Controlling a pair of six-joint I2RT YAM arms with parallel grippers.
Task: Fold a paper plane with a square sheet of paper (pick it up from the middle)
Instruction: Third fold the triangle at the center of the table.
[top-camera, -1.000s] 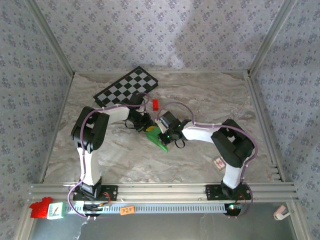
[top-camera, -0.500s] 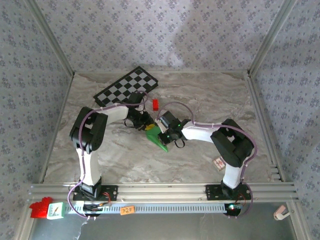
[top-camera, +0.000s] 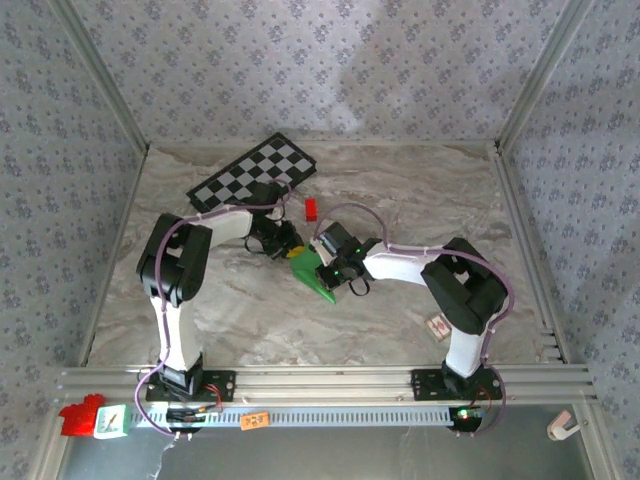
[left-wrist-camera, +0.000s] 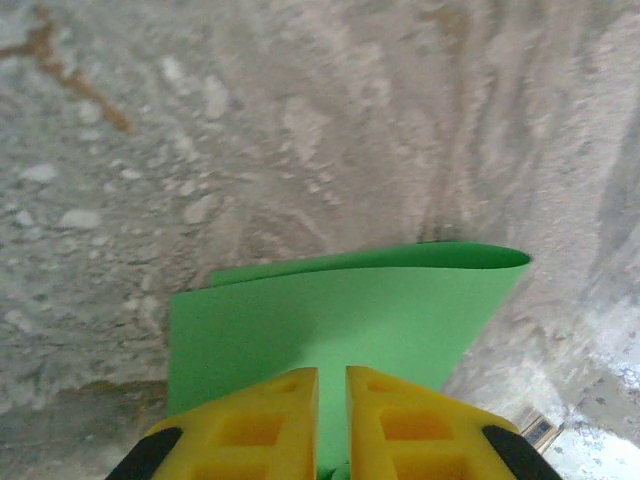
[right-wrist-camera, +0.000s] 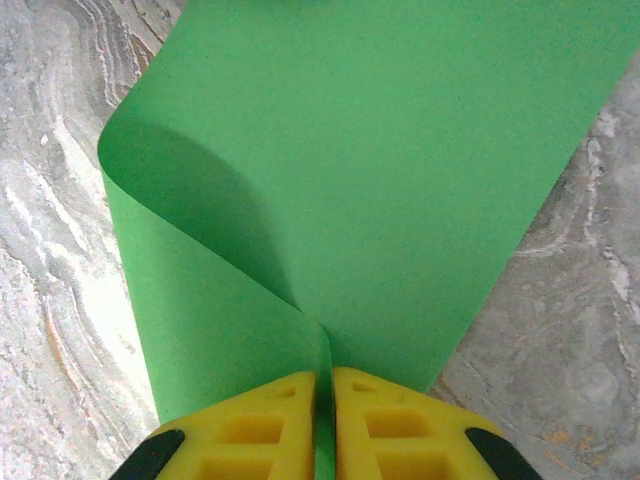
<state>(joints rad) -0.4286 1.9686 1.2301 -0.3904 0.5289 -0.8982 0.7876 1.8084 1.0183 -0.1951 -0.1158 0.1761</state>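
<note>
The square sheet of paper (top-camera: 318, 278), bright green and folded over, lies mid-table between the two arms. My right gripper (top-camera: 331, 272) is shut on it. In the right wrist view a raised fold of the paper (right-wrist-camera: 400, 150) runs straight into the slit between the yellow fingers (right-wrist-camera: 250, 420) of that gripper (right-wrist-camera: 324, 374). My left gripper (top-camera: 294, 251) is at the paper's far-left end. In the left wrist view the left gripper (left-wrist-camera: 333, 372) has its jaws almost together over the flat green sheet (left-wrist-camera: 340, 300). Green shows through the slit, and no fold rises into it.
A black-and-white checkered board (top-camera: 255, 172) lies at the back left, with a small red block (top-camera: 311, 208) just behind the grippers. A small card-like item (top-camera: 436, 325) lies by the right arm. Metal frame rails (top-camera: 520, 240) bound the marble table.
The left arm has drawn slightly back and to the left at the paper's end. The right gripper and the paper have stayed nearly still.
</note>
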